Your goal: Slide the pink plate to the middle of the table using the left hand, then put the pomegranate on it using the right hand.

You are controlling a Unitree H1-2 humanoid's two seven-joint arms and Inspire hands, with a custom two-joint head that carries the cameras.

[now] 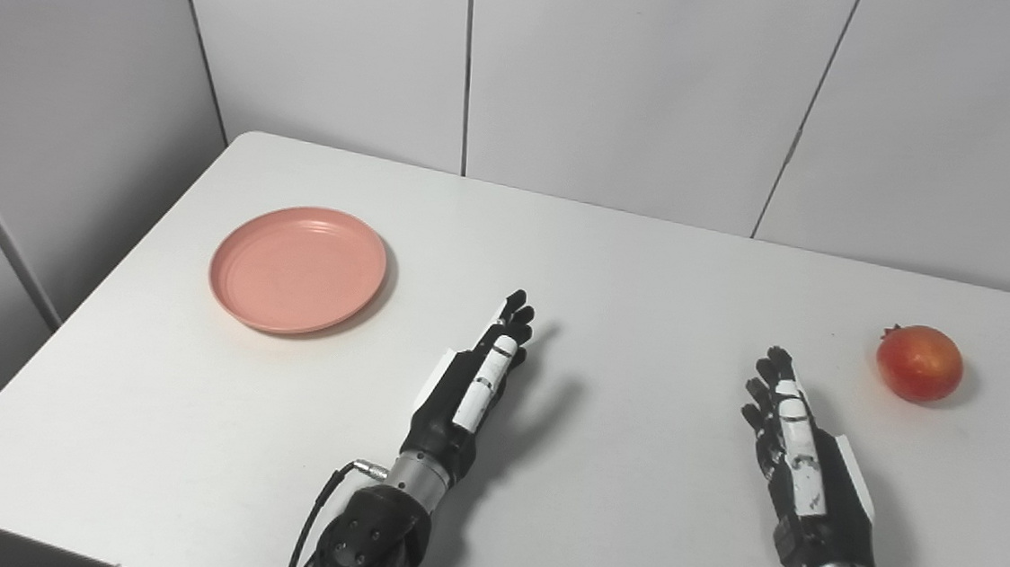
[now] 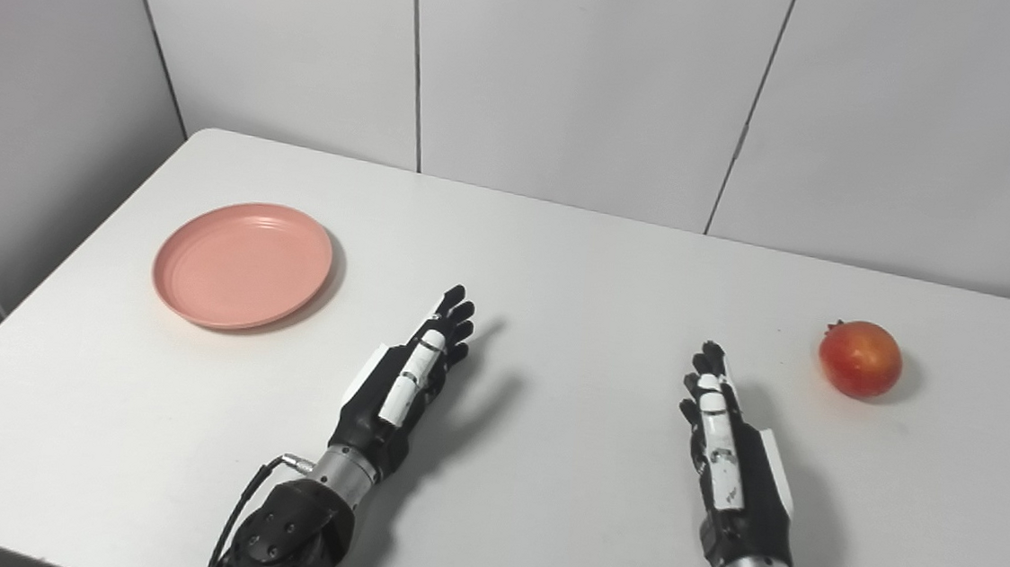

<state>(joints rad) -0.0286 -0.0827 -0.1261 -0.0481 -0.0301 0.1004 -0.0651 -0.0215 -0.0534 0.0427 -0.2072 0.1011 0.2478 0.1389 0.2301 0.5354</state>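
left robot hand [image 1: 471, 389] low over near-middle of white bench [image 1: 633, 258], fingers straight and apart, holding nothing. right robot hand [image 1: 802, 460] likewise spread, empty. pink plate [image 1: 298, 269] flat at far left of bench, well apart from left robot hand. pomegranate [image 1: 920, 363] at far right, near right fingertips [image 1: 774, 363], not touching.

The table [image 1: 615, 265] is white, with rounded corners, and it stands against a wall of grey panels. On its left part lies a pink plate [image 1: 298, 269], round and shallow, with nothing in it. Far on the right side lies a red pomegranate [image 1: 919, 363], well apart from the plate. Both rest directly on the table surface.
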